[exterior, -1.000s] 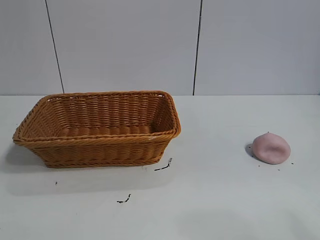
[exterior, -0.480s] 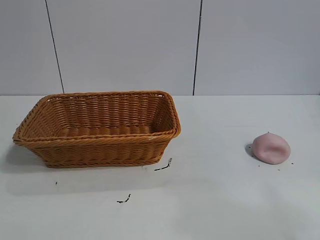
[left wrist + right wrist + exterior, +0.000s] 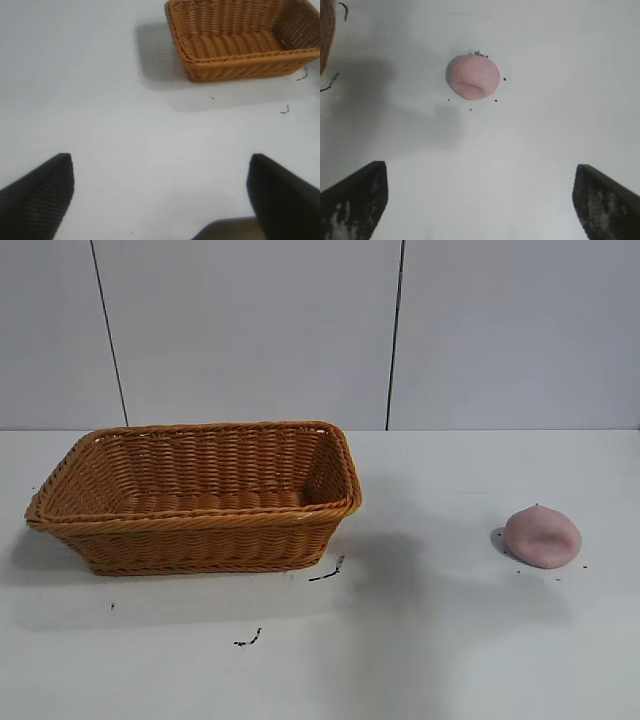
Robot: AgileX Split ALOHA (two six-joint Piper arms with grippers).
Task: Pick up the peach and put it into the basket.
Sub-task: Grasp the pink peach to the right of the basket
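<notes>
Black gripper fingers, two pairs, one per wrist view; neither arm appears in the exterior view. Right gripper point(image 3: 480, 200): spread wide, holding nothing, poised above bare tabletop point(image 3: 450, 640) with the peach point(image 3: 472, 77) ahead of it and centred between the jaws. Step in hand, as judged: approach for the pick. To do it well, keep the peach centred between the jaws, descend until the fingers straddle its widest part, and close gently, since the lump looks soft and dented and could squash or roll; lift well clear before crossing toward the basket point(image 3: 195, 495). Left gripper point(image 3: 160, 197): likewise released and empty, idle over open tabletop near the basket's end, basket ahead of it. Peach: pale pink, matte, resting on the tabletop toward its right edge, small dark specks scattered around it, well apart from the basket. Basket: orange-brown wicker, nothing seen inside, upright toward the tabletop's left side, dark scraps point(image 3: 327, 573) lying near its front corner.
</notes>
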